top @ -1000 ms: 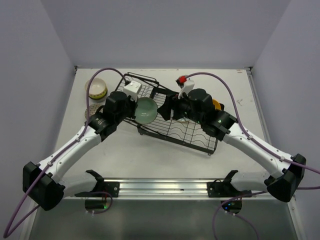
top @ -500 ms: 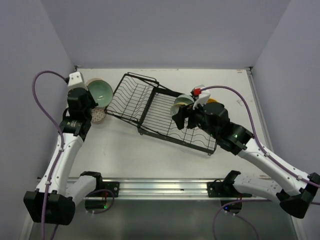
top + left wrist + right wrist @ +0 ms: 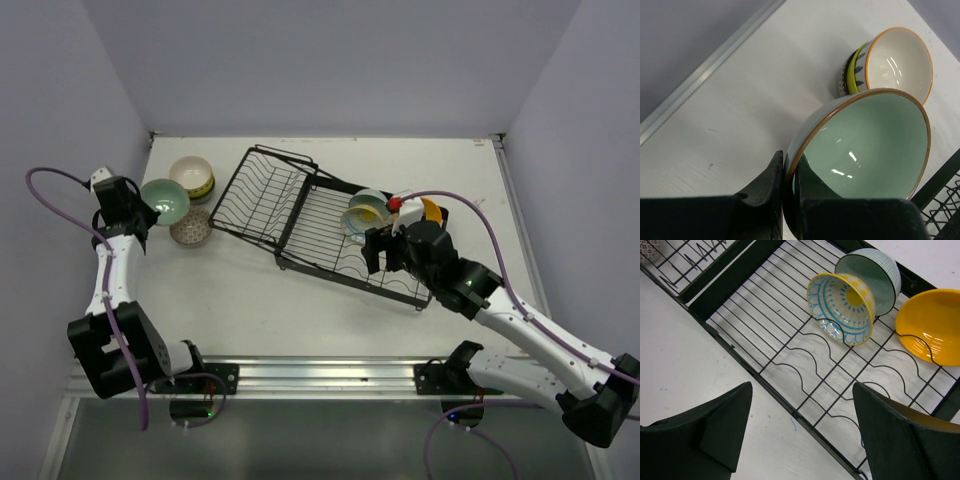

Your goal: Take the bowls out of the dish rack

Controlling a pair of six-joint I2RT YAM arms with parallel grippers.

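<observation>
My left gripper (image 3: pixel 138 212) is shut on the rim of a pale teal bowl (image 3: pixel 870 145), holding it above the table left of the dish rack (image 3: pixel 290 205). In the left wrist view one finger sits inside the rim and one outside. My right gripper (image 3: pixel 801 387) stands open and empty over the near edge of the rack's flat section (image 3: pixel 790 355). On that section lie a yellow bowl with blue pattern (image 3: pixel 842 305) tipped on its side, a teal gridded bowl (image 3: pixel 875 272) behind it, and an orange-yellow bowl (image 3: pixel 932 330).
A cream bowl stacked in a yellow-green one (image 3: pixel 192 175) stands on the table at the far left. A patterned bowl (image 3: pixel 190 228) lies just in front of it. The rack's basket section (image 3: pixel 265 190) holds no bowls. Walls close in on both sides.
The left arm has swung out of the rack to the far left, carrying the teal bowl. The right gripper has drawn back toward the rack's near edge, and its jaws have widened.
</observation>
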